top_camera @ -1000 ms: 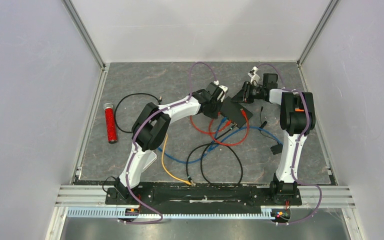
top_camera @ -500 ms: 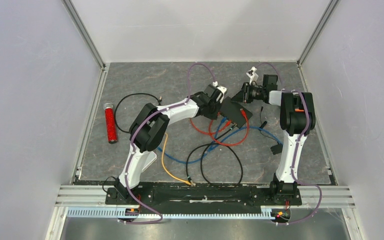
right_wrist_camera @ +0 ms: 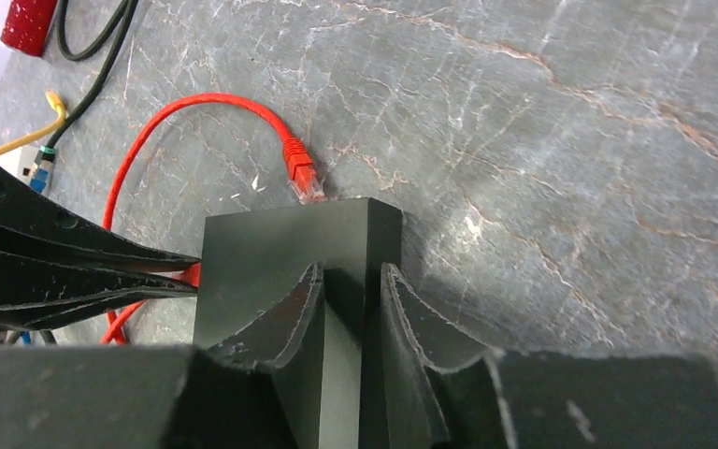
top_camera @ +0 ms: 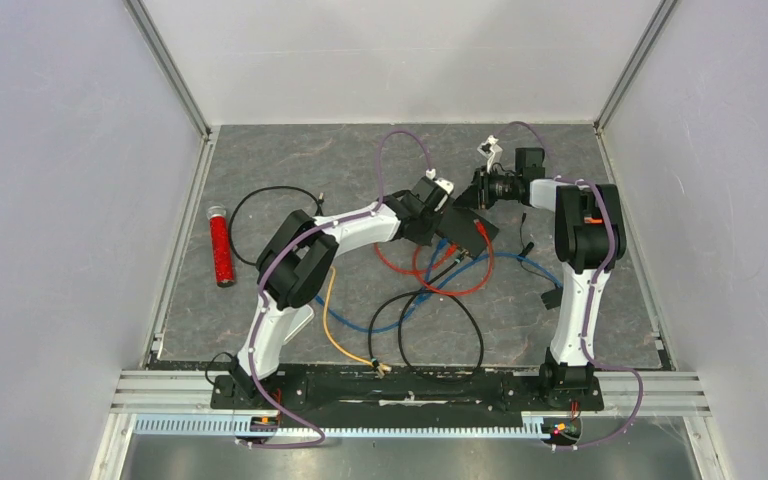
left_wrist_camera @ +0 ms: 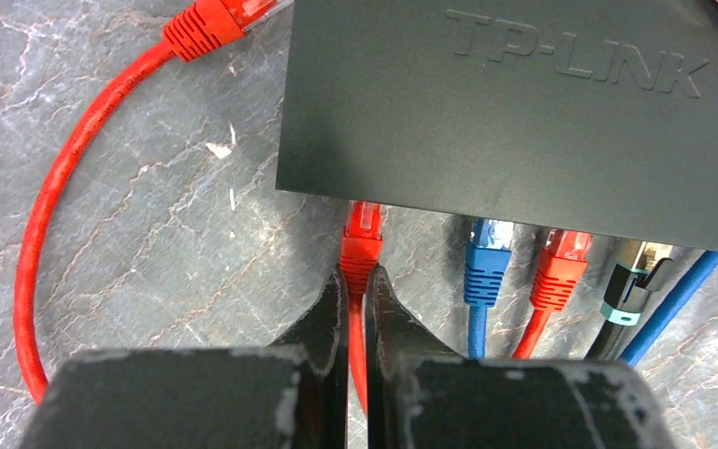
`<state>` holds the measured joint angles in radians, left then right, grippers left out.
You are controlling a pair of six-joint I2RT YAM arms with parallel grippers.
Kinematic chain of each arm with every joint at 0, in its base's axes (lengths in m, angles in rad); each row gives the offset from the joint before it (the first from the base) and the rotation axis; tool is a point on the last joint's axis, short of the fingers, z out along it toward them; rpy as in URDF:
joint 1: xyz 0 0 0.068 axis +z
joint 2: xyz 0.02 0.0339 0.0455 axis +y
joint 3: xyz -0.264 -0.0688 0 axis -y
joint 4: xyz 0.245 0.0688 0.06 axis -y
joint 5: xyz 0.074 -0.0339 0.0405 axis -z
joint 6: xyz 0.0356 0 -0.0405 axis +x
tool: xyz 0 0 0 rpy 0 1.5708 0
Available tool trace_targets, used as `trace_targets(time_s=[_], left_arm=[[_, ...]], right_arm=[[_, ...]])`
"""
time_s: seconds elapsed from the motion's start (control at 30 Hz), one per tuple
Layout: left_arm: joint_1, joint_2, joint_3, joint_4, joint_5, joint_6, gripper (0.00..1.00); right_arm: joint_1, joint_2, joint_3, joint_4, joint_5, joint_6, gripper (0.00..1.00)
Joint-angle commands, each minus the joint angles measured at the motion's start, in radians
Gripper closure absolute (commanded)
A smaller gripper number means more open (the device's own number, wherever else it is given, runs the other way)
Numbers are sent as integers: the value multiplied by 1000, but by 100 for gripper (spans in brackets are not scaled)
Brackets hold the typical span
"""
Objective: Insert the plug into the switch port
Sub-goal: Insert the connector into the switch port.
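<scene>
The switch (top_camera: 463, 228), clamped by the right gripper (right_wrist_camera: 352, 273), is shifted toward 9 o'clock since earlier. The red plug (left_wrist_camera: 363, 238) is pinched by the left gripper (left_wrist_camera: 355, 281) at its edge. Bare mat (top_camera: 300, 160) is seen at 12 o'clock.

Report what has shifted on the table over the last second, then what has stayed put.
The right gripper, shut on the switch, slid slightly left and carried the switch with it. The left gripper, shut on the red plug at the switch's port edge, drew back a little toward the bases. Nothing was visibly let go or newly grasped. The red tube by the left rail did not move.
</scene>
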<state>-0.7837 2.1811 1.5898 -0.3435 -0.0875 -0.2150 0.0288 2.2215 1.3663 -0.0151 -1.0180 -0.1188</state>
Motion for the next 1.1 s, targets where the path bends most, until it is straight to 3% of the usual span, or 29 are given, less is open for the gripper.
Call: trace_targets(time_s=[0.0,0.23,0.37,0.53,0.73,0.87,1.0,1.07], left_arm=[[15,72,10,113,-165,-13,98],[19,18,-83,389,-193,-98,98],[24,36,-81,478,-37,-133,98],[8,35,-38,438,17,-116,98],[12,118,78,188,21,-175,98],[36,99,18,207,-17,-223,98],[122,101,2,317,169,-377,98],[131,104,15,338,197,-407,98]], right_arm=[[179,113,-129,-452,-70,-64,76],[184,100,-174,-448,-63,-68,77],[186,96,-182,-432,-64,-50,77],[190,105,-186,-428,-61,-46,77],[200,103,-182,-416,-62,-28,78],[201,83,-198,-396,-65,-15,79],[208,81,-221,-389,-54,-14,80],[213,79,-238,-377,-54,-12,80]])
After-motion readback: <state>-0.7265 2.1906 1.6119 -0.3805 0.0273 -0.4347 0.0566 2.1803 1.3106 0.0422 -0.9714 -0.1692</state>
